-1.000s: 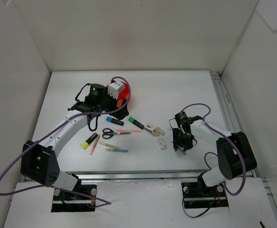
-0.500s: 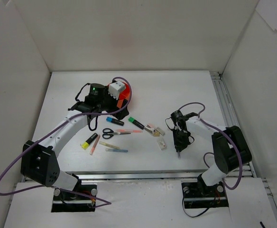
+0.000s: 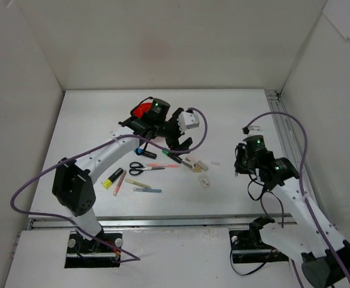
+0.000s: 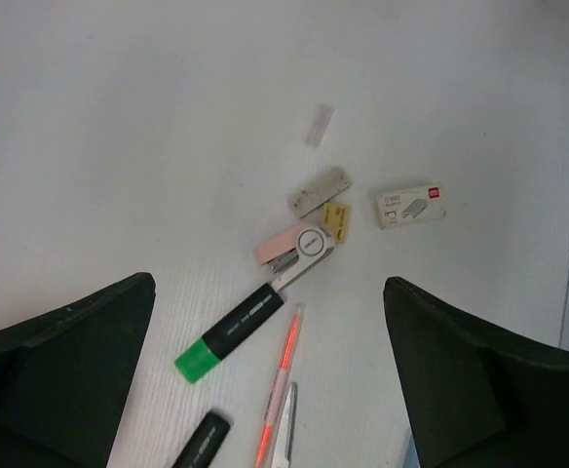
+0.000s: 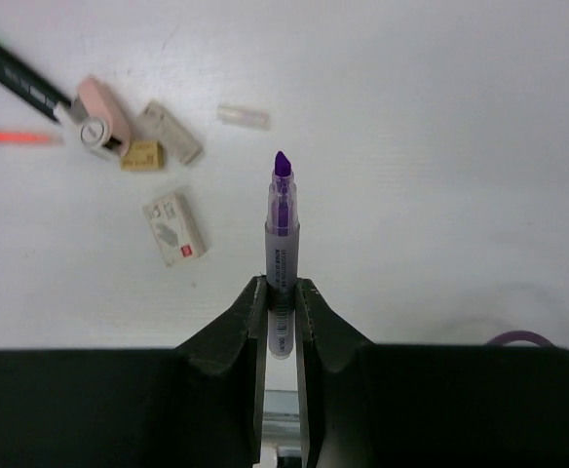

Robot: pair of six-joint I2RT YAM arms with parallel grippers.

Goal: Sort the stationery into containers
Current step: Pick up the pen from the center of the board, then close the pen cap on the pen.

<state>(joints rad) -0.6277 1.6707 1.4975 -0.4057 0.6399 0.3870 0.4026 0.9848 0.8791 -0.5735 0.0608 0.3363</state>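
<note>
My left gripper (image 3: 177, 138) hangs open and empty over the stationery pile; in its wrist view the fingers (image 4: 70, 351) stand wide apart above a green highlighter (image 4: 231, 334), an orange pen (image 4: 283, 375) and a scissors tip (image 4: 284, 439). The orange organiser (image 3: 141, 110) shows partly behind the left arm. My right gripper (image 5: 282, 288) is shut on an uncapped purple marker (image 5: 282, 229), held above the table right of the pile (image 3: 241, 163). Black-handled scissors (image 3: 139, 168), a yellow highlighter (image 3: 112, 177), a blue highlighter (image 3: 145, 153) and thin pens (image 3: 146, 189) lie left of centre.
A pink-and-white correction tape (image 4: 294, 249), beige eraser (image 4: 335, 219), grey eraser (image 4: 319, 190), white box (image 4: 409, 205) and clear cap (image 4: 319, 125) lie right of the green highlighter. White walls enclose the table; a metal rail (image 3: 283, 129) runs along the right edge.
My left arm has swung right from the organiser to over the pile. My right arm has lifted off the table near the white box and moved right, holding the purple marker.
</note>
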